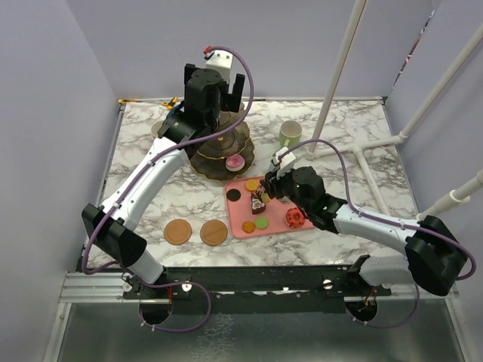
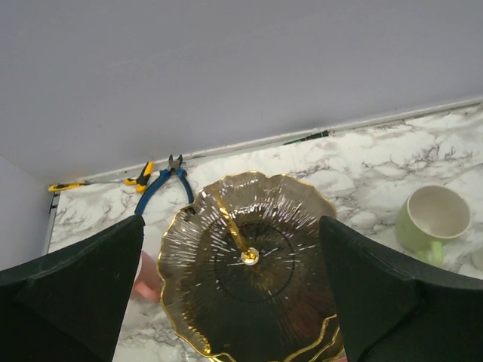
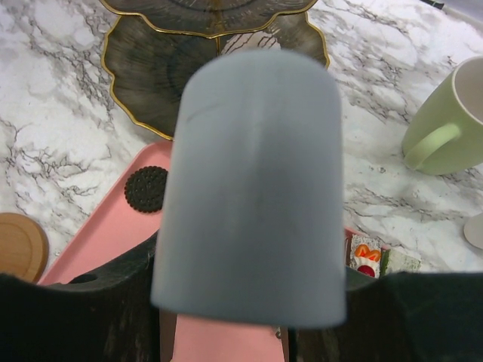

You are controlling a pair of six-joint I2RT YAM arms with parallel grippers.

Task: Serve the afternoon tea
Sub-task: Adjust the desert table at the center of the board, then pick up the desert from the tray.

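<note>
Two arms, two separate jobs. L end effector hangs over the stand, fingers spread wide w/ nothing btwn them. The top tier is right below, prob. because that's the drop spot for sweets. One pink pastry sits on the bottom tier.

R end effector is well above the pink tray. Can't tell if it's spread or pinching something. The tray holds the other sweets within the R arm's reach, so that arm prob. does the fetching. Both coasters lie bare on the table near the front edge, prob. meant for mugs. Green mug stands right of the stand, well apart from them.

Top view gives the layout only. L wrist view shows the top tier bare, blue pliers at the table's far edge, and a pink thing behind one finger, maybe the pink mug. R wrist view is mostly blocked by a blurred grey shape. Beside it a dark cookie lies on the tray.
</note>
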